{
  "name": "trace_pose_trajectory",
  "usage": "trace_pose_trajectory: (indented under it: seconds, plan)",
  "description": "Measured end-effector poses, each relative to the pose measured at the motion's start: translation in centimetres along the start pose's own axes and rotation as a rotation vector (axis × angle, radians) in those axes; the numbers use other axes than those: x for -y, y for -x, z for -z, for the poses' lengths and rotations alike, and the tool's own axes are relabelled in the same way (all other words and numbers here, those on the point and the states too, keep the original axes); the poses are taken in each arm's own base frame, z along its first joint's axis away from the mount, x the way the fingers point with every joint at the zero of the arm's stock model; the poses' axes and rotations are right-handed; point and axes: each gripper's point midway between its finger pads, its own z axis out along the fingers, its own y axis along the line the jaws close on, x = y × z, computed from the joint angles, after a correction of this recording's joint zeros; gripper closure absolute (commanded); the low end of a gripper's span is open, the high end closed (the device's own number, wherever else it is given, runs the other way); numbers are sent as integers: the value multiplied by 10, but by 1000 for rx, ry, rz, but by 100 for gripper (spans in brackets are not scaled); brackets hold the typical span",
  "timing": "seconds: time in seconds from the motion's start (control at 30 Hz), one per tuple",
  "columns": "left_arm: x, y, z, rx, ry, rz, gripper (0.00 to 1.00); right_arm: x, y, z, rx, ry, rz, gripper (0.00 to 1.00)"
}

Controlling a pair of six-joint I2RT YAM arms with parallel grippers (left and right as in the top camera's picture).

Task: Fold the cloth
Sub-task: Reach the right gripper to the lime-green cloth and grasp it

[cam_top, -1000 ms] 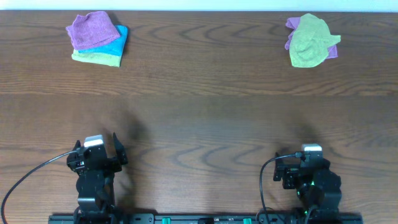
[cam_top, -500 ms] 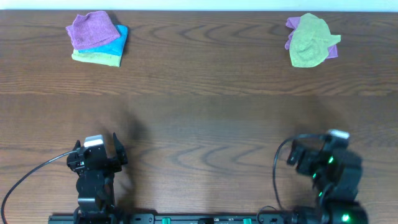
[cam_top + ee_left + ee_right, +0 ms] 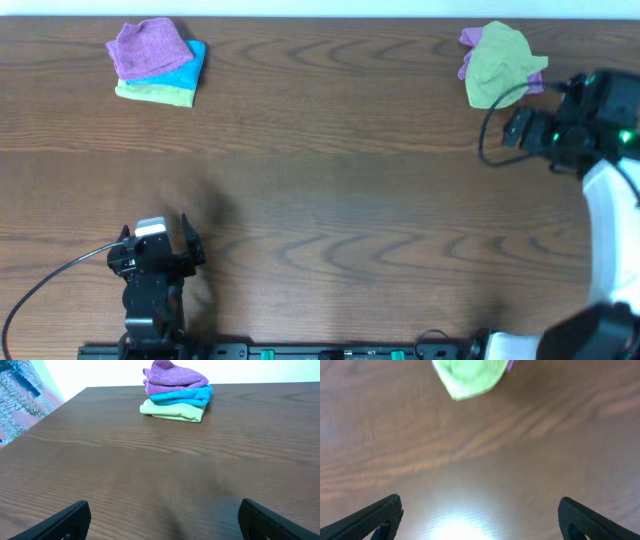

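Note:
A crumpled green cloth (image 3: 497,68) lies on a purple cloth (image 3: 470,40) at the far right of the wooden table. The green cloth also shows in the right wrist view (image 3: 469,376), blurred, ahead of the fingers. My right gripper (image 3: 479,517) is open and empty, raised over bare wood; in the overhead view it (image 3: 585,110) is just below that cloth pile. My left gripper (image 3: 162,520) is open and empty near the front left edge, and its arm (image 3: 155,265) rests low there.
A folded stack of purple, blue and green cloths (image 3: 157,62) sits at the far left; it also shows in the left wrist view (image 3: 177,390). Bare wooden table (image 3: 320,200) spans the middle. The table's left edge (image 3: 50,410) shows in the left wrist view.
My right arm has swung from the front right up toward the far right, beside the crumpled cloth pile. The left arm has not moved. The cloths have not moved.

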Motion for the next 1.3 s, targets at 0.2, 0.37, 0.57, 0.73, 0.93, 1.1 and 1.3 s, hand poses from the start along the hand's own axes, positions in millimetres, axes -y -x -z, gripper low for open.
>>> trace_pose_trajectory:
  seconds: [0.2,0.37,0.57,0.73,0.93,1.1,1.3]
  plan:
    - [0,0,0,0,0,0,5,3,58,0,116,8,38,1]
    - [0,0,0,0,0,0,5,0,85,-20,137,30,51,1]
    - [0,0,0,0,0,0,5,-6,108,-67,181,72,75,1]
    - [0,0,0,0,0,0,5,-8,119,-87,221,96,83,1]
    - [0,0,0,0,0,0,5,-15,126,-130,253,130,60,1]
    - [0,0,0,0,0,0,5,-21,114,-175,226,149,38,1]
    - [0,0,0,0,0,0,5,-17,100,-201,189,142,16,1]
